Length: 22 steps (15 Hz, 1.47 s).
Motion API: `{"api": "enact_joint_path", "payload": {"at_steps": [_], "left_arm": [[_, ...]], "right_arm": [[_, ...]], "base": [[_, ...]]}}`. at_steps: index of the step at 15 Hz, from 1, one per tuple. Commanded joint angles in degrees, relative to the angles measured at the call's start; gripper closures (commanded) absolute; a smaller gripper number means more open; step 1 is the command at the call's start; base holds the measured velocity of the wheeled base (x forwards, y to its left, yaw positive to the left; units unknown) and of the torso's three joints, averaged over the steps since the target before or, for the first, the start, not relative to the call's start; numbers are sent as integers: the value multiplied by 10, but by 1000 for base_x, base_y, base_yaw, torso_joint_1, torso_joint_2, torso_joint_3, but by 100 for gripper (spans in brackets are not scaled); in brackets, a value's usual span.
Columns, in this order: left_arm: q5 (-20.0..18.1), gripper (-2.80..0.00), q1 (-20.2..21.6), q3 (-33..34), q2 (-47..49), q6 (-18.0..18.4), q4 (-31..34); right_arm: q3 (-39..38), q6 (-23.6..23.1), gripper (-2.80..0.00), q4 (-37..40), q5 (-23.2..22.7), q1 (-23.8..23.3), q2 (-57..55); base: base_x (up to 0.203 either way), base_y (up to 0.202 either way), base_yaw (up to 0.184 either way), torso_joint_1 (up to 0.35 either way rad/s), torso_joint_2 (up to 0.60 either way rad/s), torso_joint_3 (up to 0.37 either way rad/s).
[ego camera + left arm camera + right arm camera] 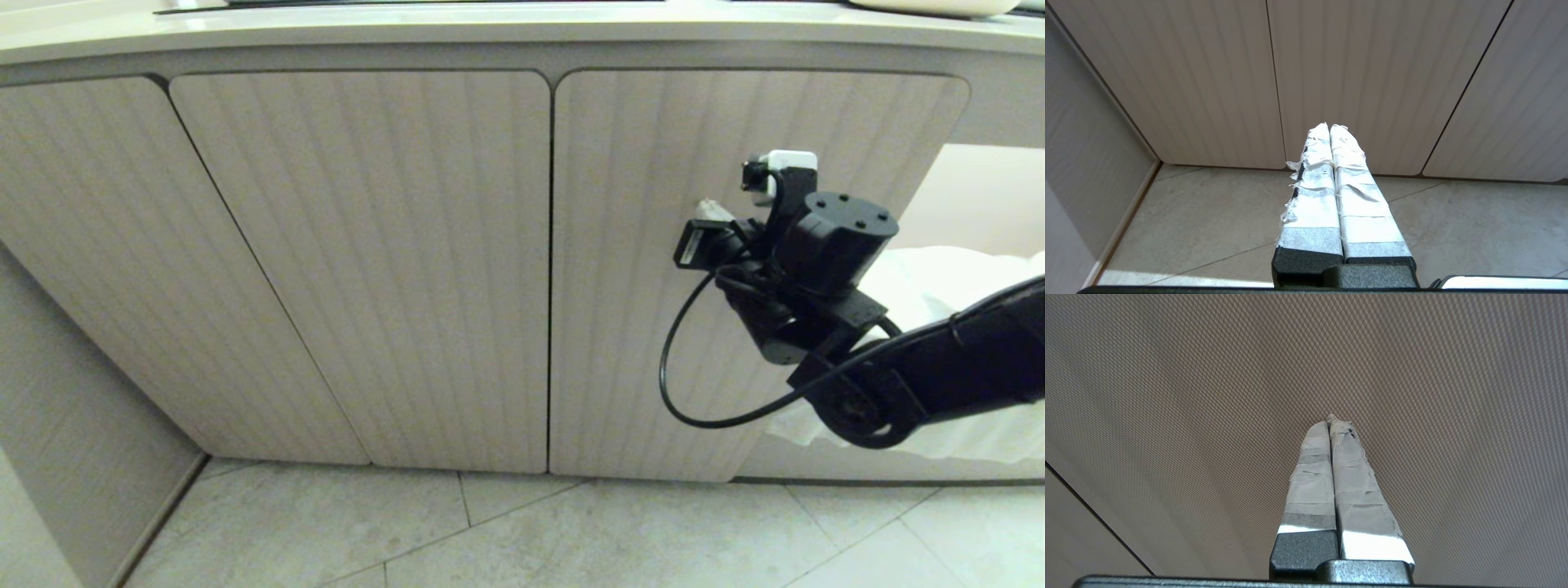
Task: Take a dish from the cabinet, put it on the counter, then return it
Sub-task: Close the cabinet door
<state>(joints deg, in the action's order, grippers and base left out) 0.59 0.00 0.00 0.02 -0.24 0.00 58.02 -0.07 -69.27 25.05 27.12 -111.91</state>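
Opening step, or possibly the final closing: I have the right gripper (709,211), fingers pressed together and empty, at the right-hand door of the cabinet (359,269), about 3 o'clock in head view; dish not visible; next, hook that door's edge.

Your right arm (939,367) reached in from the right edge of the head view, wrist bent upward at centre right. Your right gripper (709,211) had its taped fingers (1327,473) pressed together. Your left gripper (1329,128) likewise sat closed, empty.
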Motion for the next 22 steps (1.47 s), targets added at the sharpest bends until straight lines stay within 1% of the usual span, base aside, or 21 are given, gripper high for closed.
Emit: {"api": "enact_joint_path", "payload": {"at_steps": [1, 6, 14, 19, 22], "left_arm": [[0, 0, 0, 0, 0, 0, 0], [-1, 0, 0, 0, 0, 0, 0], [0, 0, 0, 0, 0, 0, 0], [0, 0, 0, 0, 0, 0, 0], [0, 0, 0, 0, 0, 0, 0]], "right_arm": [[-4, -8, 0, -12, 1, 0, -5], [-15, -12, 0, -19, 0, 0, 5], [-129, -14, 0, -24, 0, 2, 67], [-224, -15, 0, -91, -1, 5, 91], [-266, -17, 0, -116, -1, 8, 109]], "base": [[0, 0, 0, 0, 0, 0], [0, 0, 0, 0, 0, 0], [0, 0, 0, 0, 0, 0], [0, 0, 0, 0, 0, 0], [0, 0, 0, 0, 0, 0]]}}
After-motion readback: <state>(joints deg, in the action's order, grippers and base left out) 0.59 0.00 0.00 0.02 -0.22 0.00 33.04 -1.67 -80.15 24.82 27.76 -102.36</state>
